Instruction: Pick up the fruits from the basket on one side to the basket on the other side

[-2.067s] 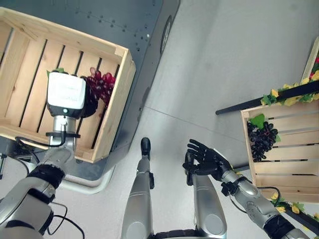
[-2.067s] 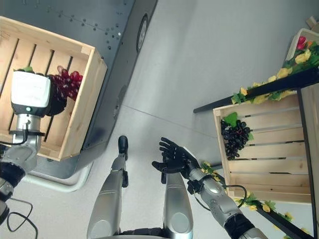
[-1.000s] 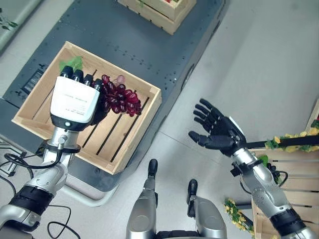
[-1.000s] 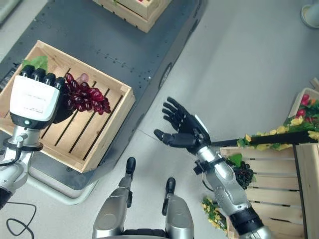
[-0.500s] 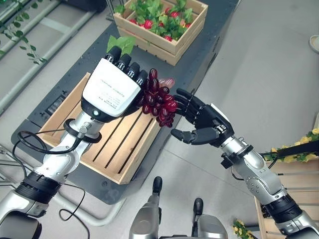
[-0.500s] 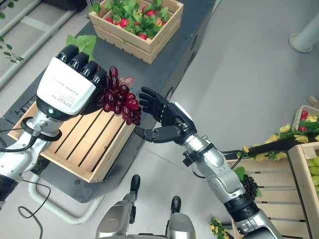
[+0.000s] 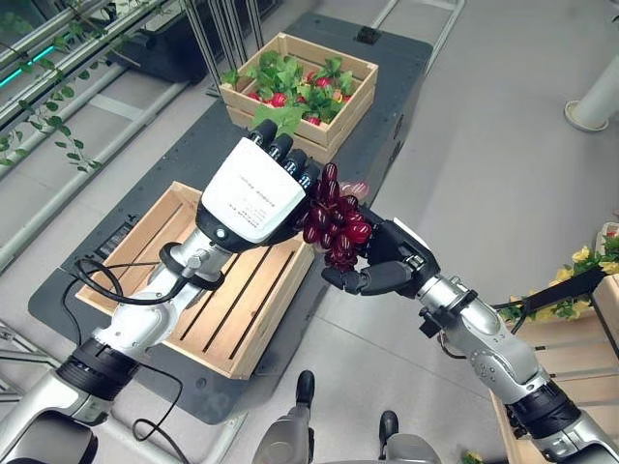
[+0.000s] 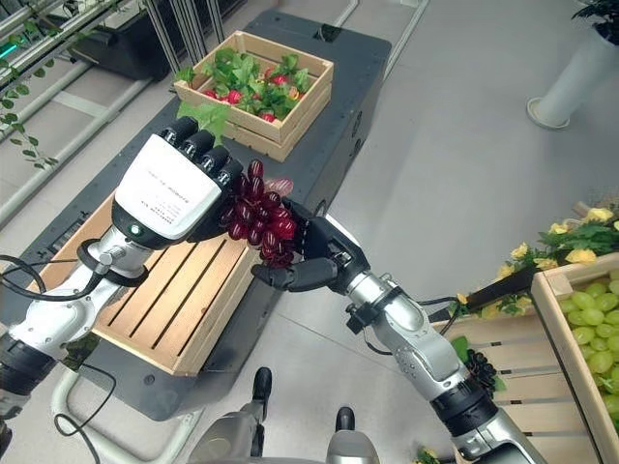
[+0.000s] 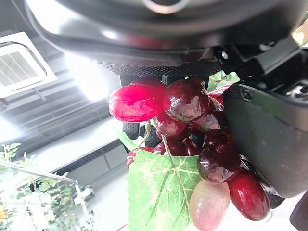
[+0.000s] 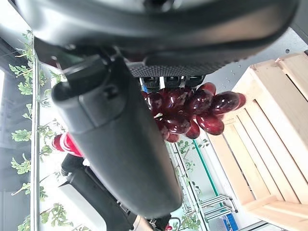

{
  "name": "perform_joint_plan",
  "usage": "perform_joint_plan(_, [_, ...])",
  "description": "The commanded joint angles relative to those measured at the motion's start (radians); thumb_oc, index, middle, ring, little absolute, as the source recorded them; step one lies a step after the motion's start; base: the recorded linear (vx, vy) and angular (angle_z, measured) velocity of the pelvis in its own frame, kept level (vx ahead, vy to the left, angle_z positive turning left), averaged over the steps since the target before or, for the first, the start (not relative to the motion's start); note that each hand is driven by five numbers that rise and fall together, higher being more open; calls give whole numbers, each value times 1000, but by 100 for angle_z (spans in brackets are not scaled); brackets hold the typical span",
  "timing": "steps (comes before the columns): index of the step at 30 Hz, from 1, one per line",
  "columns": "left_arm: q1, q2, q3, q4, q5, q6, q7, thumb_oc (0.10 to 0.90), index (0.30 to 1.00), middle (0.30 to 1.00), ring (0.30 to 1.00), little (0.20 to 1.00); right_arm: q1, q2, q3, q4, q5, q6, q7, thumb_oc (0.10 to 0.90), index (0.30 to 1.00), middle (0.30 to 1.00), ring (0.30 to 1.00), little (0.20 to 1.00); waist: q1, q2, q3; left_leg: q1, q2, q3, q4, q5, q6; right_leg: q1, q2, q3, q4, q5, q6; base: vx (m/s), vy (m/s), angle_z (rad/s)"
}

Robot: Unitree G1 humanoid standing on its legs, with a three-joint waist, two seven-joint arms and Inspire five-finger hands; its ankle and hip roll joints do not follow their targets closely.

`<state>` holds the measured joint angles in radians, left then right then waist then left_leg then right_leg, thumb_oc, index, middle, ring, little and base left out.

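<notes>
slatted crate (image 7: 145, 261) bare, far crate (image 7: 295, 92) holding strawberries (image 7: 279, 98)

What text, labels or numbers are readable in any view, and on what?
Left hand: faint grey print on its white back cover, too small to read.
Red grape bunch, right hand: no text visible.
Empty wooden crate, far crate of leaves and red fruit: no text visible.
Nothing legible anywhere else.
</notes>
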<state>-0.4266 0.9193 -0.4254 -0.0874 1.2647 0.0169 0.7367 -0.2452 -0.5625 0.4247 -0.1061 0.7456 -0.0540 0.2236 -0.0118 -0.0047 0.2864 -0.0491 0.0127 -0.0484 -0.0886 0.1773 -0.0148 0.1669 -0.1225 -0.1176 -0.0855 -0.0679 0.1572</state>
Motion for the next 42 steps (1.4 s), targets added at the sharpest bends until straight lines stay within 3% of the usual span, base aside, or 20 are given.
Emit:
perform_joint_plan(1, [-29,-61,39,-23,-6,33,40,400,300,300,300,300,2,18,36,-58,49,-93,-12,800,900,900,900,900,6,-2,-192,129,5,20,1,-193,-5,-114,11,47,-2,111,-37,15,0,-3])
perform_joint_plan(15, [0,-60,38,-25,6,-12,19,400,300,300,300,300,27,-5,-24,-100,168,-14,32,800,900,900,900,900,-4,-13,-205,133,13,33,1,-199,-3,-119,18,64,-2,113,-34,1,0,0])
perform_joint_plan(23, [8,-63,11,-26,16,-42,9,400,300,300,300,300,57,28,-29,-108,379,77,12,800,900,900,900,900,-8,-18,-209,135,17,38,1,-199,-3,-119,20,67,-2,113,-33,3,-3,-2])
perform_joint_plan(30, [15,-80,7,-17,-3,-67,48,400,300,300,300,300,66,48,-6,-99,268,94,-47,800,900,900,900,900,-9,-18,-213,132,18,39,1,-199,-2,-125,19,67,-2,113,-33,0,0,0])
perform_joint_plan(31, [16,-83,6,-18,-2,-70,51,400,300,300,300,300,66,50,-2,-94,257,98,-49,780,869,869,869,869,-8,-18,-213,132,17,39,1,-200,-2,-124,19,67,-2,113,-33,0,0,0])
perform_joint_plan(32, [17,-88,4,-19,1,-72,53,400,300,300,300,300,66,51,3,-91,255,103,-53,701,752,752,752,752,-8,-18,-214,131,17,39,1,-200,-1,-124,19,68,-2,112,-33,2,1,-5])
perform_joint_plan(34, [18,-102,1,-31,1,-79,49,400,300,300,300,300,66,57,21,-69,225,114,-52,400,300,300,300,300,-7,-19,-214,132,16,38,1,-201,-1,-124,19,67,-2,112,-33,4,2,-8])
perform_joint_plan(42, [25,-124,-7,-50,4,-99,47,400,300,300,300,300,60,62,44,-50,242,122,-66,400,300,300,300,300,-3,-21,-213,134,15,37,1,-202,0,-122,17,66,-2,112,-33,1,1,-1])
